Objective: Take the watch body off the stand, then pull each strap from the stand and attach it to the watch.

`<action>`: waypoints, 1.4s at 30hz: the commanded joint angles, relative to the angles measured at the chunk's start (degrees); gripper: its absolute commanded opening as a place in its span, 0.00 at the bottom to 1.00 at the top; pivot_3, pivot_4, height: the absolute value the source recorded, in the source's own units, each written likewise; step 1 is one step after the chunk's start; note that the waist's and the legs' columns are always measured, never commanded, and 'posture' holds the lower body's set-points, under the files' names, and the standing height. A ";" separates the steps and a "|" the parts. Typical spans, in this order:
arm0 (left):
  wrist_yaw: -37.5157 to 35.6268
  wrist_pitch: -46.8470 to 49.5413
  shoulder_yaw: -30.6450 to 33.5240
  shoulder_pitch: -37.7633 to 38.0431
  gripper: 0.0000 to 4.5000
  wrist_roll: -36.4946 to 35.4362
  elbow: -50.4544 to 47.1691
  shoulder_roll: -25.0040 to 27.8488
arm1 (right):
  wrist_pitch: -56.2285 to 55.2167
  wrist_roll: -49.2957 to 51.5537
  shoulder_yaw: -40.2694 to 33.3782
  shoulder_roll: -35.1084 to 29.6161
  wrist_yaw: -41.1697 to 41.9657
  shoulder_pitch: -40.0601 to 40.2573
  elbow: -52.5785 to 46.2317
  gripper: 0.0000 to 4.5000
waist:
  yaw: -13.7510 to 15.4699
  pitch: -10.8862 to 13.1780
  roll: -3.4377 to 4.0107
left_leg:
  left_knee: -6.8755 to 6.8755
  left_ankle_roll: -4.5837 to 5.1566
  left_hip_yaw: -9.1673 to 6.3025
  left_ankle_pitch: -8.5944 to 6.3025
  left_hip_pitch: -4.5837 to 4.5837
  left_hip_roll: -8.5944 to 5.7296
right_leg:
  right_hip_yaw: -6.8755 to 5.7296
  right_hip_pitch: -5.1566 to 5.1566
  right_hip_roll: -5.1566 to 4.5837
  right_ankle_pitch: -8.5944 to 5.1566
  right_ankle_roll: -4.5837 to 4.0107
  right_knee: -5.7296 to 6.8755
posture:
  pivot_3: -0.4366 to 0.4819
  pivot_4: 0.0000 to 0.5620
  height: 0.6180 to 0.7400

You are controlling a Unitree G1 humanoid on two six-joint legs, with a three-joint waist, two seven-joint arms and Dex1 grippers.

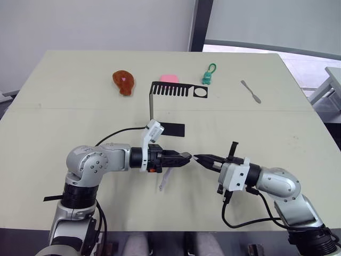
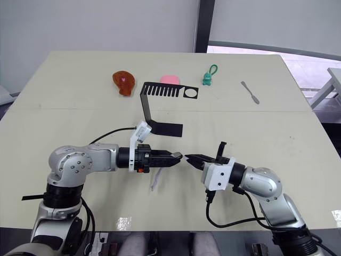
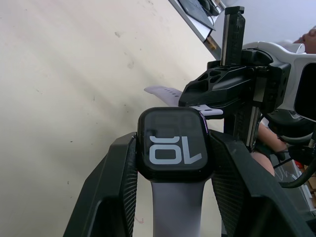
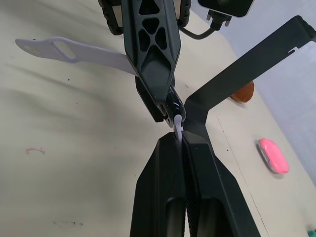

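Watch body held in front of the robot, both grippers meeting tip to tip over the table.

The watch body [image 3: 175, 145] sits clamped between the left gripper's [image 1: 183, 157] two black fingers, pale digits on its screen, with one lavender strap [image 3: 177, 207] already joined to it and hanging back under the wrist toward the tabletop. The right gripper [image 1: 201, 158] faces it from 3 o'clock, fingers pressed tight on the end of the second strap [image 4: 177, 122], whose tip meets the case. At 12 o'clock from the grippers stands the black stand [image 1: 165, 101], its comb-like top bare. Beyond it lie a brown piece [image 1: 123, 81] at 11 o'clock, a pink one [image 1: 169, 78], a green keychain figure [image 1: 208, 76] and a grey metal tool [image 1: 250, 91] at 2 o'clock on the table [image 1: 64, 112].
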 commanded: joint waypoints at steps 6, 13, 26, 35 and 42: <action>-0.74 -0.06 -2.76 -0.72 0.36 -0.66 -2.03 -1.54 | -1.01 0.84 1.09 1.36 -1.37 -1.57 -2.97 0.00 | -0.01 0.00 0.00 | 0.00 0.00 0.00 0.00 0.00 0.00 | 0.00 0.00 0.00 0.00 0.00 0.00 | 0.48 0.27 1.00; -0.61 -0.28 -3.07 -0.93 0.36 -0.08 -1.82 -2.08 | -0.67 0.45 1.18 1.62 -1.35 -1.51 -3.19 0.00 | 0.01 0.00 0.00 | 0.00 0.00 0.00 0.00 0.00 0.00 | 0.00 0.00 0.00 0.00 0.00 0.00 | 0.48 0.27 1.00; -0.54 -0.28 -3.18 -0.90 0.36 0.46 -1.90 -2.60 | -0.18 -0.54 1.40 2.01 -1.39 -1.76 -3.01 0.00 | 0.01 0.00 0.00 | 0.00 0.00 0.00 0.00 0.00 0.00 | 0.00 0.00 0.00 0.00 0.00 0.00 | 0.48 0.27 1.00; -0.53 -0.15 -3.18 -0.89 0.36 0.91 -2.16 -3.01 | 0.08 -0.88 1.46 2.34 -1.32 -1.84 -3.06 0.00 | 0.00 0.00 0.00 | 0.00 0.00 0.00 0.00 0.00 0.00 | 0.00 0.00 0.00 0.00 0.00 0.00 | 0.48 0.27 1.00; -0.41 0.02 -3.18 -0.88 0.36 0.90 -2.30 -3.16 | 0.37 -1.20 1.77 2.57 -1.27 -2.21 -2.72 0.00 | 0.00 0.00 0.00 | 0.00 0.00 0.00 0.00 0.00 0.00 | 0.00 0.00 0.00 0.00 0.00 0.00 | 0.48 0.27 1.00</action>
